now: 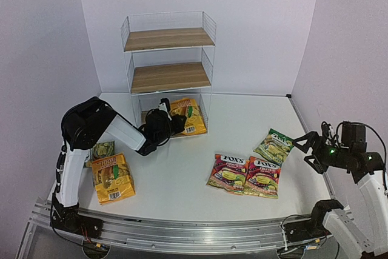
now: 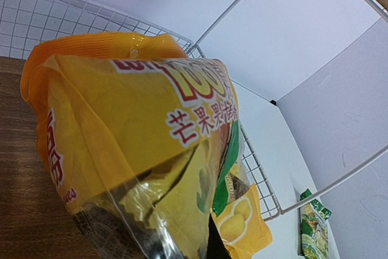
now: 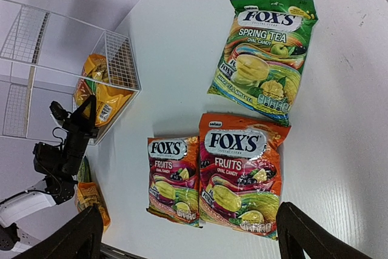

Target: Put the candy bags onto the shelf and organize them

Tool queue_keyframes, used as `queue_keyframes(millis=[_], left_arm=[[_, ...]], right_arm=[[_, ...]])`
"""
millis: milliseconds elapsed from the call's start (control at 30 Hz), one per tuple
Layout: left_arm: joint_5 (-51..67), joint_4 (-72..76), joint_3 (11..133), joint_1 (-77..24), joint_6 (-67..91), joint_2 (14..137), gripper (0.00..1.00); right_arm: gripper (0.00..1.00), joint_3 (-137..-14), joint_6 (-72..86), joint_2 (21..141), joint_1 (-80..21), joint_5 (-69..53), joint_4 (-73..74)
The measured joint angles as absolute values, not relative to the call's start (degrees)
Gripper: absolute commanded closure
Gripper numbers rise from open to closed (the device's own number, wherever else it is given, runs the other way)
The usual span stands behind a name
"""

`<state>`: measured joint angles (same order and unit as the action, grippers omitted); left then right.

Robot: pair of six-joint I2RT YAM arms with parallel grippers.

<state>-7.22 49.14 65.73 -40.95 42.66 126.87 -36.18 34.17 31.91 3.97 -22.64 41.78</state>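
**A:** Where is the yellow-orange bag (image 1: 189,116) lying?

**B:** It is resting on the bottom board (image 2: 24,168) of the shelf (image 1: 168,77). In the top view it is sitting just at 3 o'clock of the left fingers (image 1: 174,121), with its long axis running roughly 12 to 6.

**A:** Are they gripping it?

**B:** Yes. The bag is filling the left wrist view and hiding them.

**A:** And the other arm?

**B:** The right fingers (image 1: 305,148) are standing wide, holding nothing, above the surface (image 1: 182,168). The green bag (image 1: 274,145) is lying at their 9 o'clock and the red bags (image 1: 229,173) at 8 o'clock. I am judging the right arm nearer to both.
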Motion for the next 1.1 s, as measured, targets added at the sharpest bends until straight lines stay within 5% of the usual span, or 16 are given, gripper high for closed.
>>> queue_keyframes(millis=[333, 567, 667, 1100], left_arm=[[-7.75, 45.62, 70.95, -40.82, 41.21, 128.68, 0.52], [-9.01, 41.04, 72.34, -40.80, 40.45, 128.36, 0.36], [-10.16, 36.94, 72.34, -40.82, 40.39, 127.65, 0.03], [-11.54, 24.98, 71.90, -40.90, 40.59, 118.98, 0.01]], right_arm=[[0.04, -36.18, 34.36, 31.60, 3.97, -22.65, 41.90], [0.04, -36.18, 34.89, 29.98, 3.97, -22.58, 42.21], [0.04, -36.18, 35.27, 29.56, 3.97, -22.50, 42.30], [0.05, -36.16, 36.52, 27.77, 3.97, -22.24, 43.41]])
